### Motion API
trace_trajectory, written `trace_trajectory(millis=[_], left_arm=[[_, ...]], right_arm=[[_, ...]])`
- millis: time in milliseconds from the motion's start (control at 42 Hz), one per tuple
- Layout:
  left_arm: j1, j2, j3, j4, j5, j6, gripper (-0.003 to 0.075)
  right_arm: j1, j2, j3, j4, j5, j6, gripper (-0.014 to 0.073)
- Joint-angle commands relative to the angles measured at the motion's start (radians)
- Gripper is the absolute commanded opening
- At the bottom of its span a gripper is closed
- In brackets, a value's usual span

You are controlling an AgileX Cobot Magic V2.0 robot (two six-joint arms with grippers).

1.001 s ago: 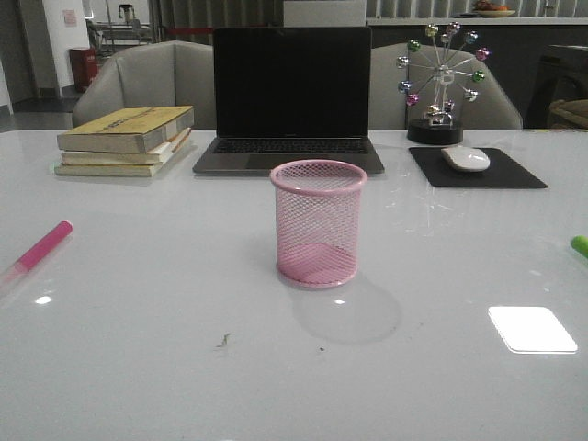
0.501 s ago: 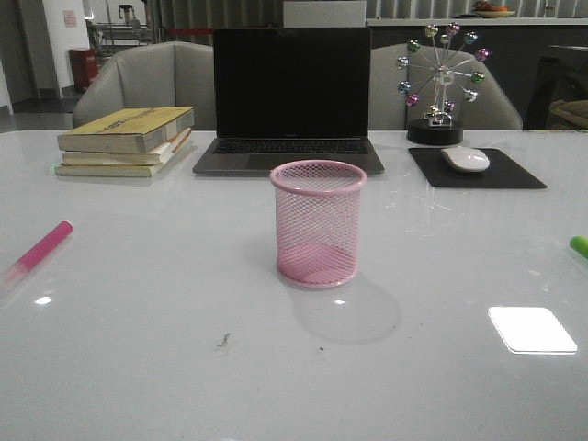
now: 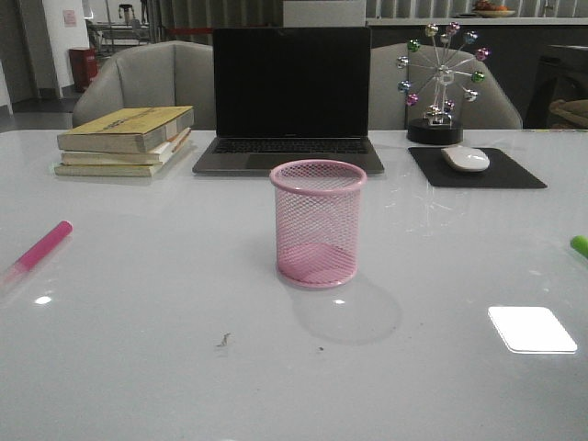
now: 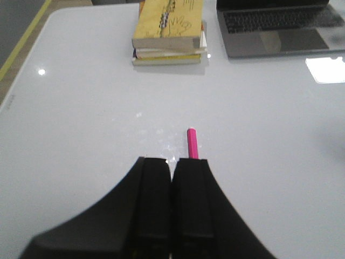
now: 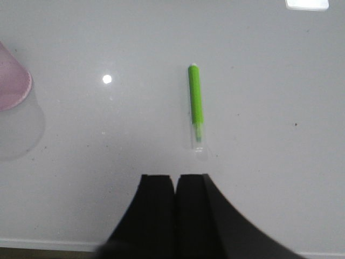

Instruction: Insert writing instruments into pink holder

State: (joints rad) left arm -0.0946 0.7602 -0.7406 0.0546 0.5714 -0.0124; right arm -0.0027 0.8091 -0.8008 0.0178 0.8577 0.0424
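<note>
1. Nothing has moved since the earlier front frames; holder, markers and desk items sit in the same spots.
2. Pink holder (image 3: 318,223) stands upright mid-table, nothing inside; its edge also shows in the right wrist view (image 5: 12,81).
3. Pink marker (image 3: 41,245) lies flat on the table at the far left, well apart from the holder. In the left wrist view (image 4: 192,143) its near end is hidden behind the fingers.
4. Green marker (image 5: 196,101) lies flat on the table, clear cap toward the gripper; only its tip shows at the right edge of the front view (image 3: 580,244).
5. Left gripper (image 4: 172,164) is clenched, fingers pressed together, holding nothing; the pink marker lies just beyond it.
6. Right gripper (image 5: 174,178) is also clenched and empty, the green marker lying just ahead of it, not touching.
7. Back row: book stack (image 3: 126,140) at left, open laptop (image 3: 290,101) with dark screen behind the holder, ferris-wheel ornament (image 3: 440,81), and white mouse (image 3: 466,158) on a black mouse pad (image 3: 514,172).
8. White table (image 3: 184,367) has glare patches.
</note>
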Motion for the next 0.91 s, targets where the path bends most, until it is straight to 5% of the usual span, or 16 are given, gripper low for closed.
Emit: trace_trajectory(millis=[0, 286, 381, 477, 596, 882], left_arm=[[-0.005, 0.060, -0.032, -0.011, -0.073, 0.003, 0.0097], [-0.005, 0.207, -0.032, -0.018, -0.066, 0.003, 0.0106], [-0.005, 0.231, -0.032, -0.024, -0.069, 0.003, 0.0200], [-0.005, 0.234, -0.032, -0.046, -0.080, 0.005, 0.0420], [-0.031, 0.234, -0.032, -0.048, -0.085, 0.012, 0.0621], [-0.275, 0.234, -0.032, -0.048, -0.085, 0.012, 0.0636]], right_arm=[[-0.007, 0.048, -0.029, -0.006, -0.049, -0.009, 0.0070], [-0.007, 0.156, -0.029, -0.007, -0.060, -0.009, 0.0083], [-0.007, 0.184, -0.029, -0.007, -0.061, -0.009, 0.0209], [-0.007, 0.219, -0.029, -0.007, -0.086, -0.009, 0.0440], [-0.009, 0.277, -0.031, -0.007, -0.139, -0.008, 0.0554], [-0.095, 0.530, -0.153, 0.009, -0.148, -0.009, 0.0549]])
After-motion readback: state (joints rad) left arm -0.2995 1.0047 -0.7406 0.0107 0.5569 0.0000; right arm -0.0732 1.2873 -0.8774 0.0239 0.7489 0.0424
